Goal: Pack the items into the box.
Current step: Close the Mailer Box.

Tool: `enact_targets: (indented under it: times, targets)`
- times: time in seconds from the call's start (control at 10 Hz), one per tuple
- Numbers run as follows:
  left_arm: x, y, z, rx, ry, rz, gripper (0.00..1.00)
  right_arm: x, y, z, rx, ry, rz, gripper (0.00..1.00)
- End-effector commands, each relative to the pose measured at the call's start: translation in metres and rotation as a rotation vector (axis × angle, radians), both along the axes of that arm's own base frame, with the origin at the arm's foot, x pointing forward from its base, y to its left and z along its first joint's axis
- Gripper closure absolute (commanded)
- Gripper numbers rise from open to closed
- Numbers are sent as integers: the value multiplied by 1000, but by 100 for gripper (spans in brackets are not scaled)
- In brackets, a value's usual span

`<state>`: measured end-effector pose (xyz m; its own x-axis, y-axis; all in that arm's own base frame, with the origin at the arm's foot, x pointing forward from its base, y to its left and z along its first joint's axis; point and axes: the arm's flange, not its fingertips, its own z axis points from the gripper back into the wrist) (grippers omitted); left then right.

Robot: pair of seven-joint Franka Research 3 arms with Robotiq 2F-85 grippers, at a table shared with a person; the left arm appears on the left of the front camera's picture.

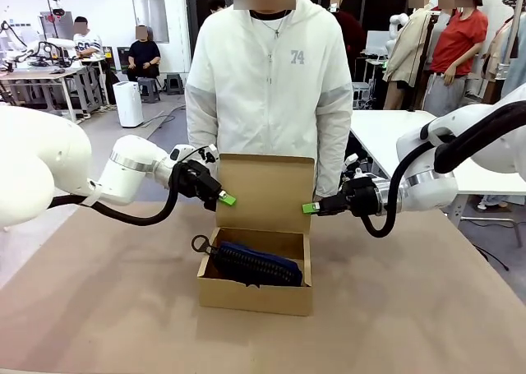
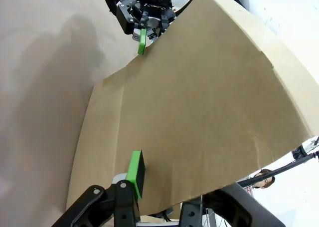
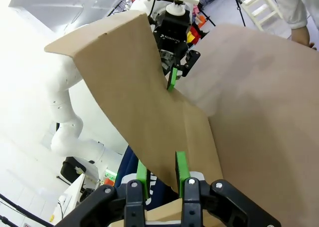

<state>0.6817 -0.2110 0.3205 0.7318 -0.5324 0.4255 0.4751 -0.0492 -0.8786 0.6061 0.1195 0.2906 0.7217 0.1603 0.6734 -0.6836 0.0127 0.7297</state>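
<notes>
Cardboard box (image 1: 256,285) on the surface (image 1: 99,308), front view: flap (image 1: 265,195) upright, blue pouch (image 1: 255,264) inside; left fingers (image 1: 225,198) and right fingers (image 1: 311,208) pinch opposite flap edges. Left wrist view: green pad (image 2: 134,173) lies against the flap. Right wrist view: narrow fingers (image 3: 160,171) clamp the flap edge.

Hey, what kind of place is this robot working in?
Probably a robotics lab or workshop: seated people at a work table with equipment in the background, another white table, and a person standing across the brown table.
</notes>
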Motion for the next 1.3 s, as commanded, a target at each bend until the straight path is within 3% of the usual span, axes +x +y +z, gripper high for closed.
enact_targets:
  times: [0.0, 0.1, 0.3, 0.4, 0.8, 1.2]
  targets:
    - [-1, 1, 1, 3, 1, 3, 60, 0, -2, 0, 1, -8, -2, 69]
    - [-9, -5, -1, -8, -111, -39, 60, -3, 5, 5, -13, -87, 66, 69]
    - [-27, -12, -7, -24, -311, 18, 60, -18, 14, 10, -35, -278, 92, 69]
    - [-41, -13, -8, -49, -406, 52, 60, -24, 14, 8, -26, -301, 95, 69]
    - [-87, -3, -14, -117, -524, 137, 60, -28, 20, 2, -49, -388, 96, 69]
    - [-112, 13, -9, -216, -717, 27, 60, -61, 26, 18, -38, -621, 64, 69]
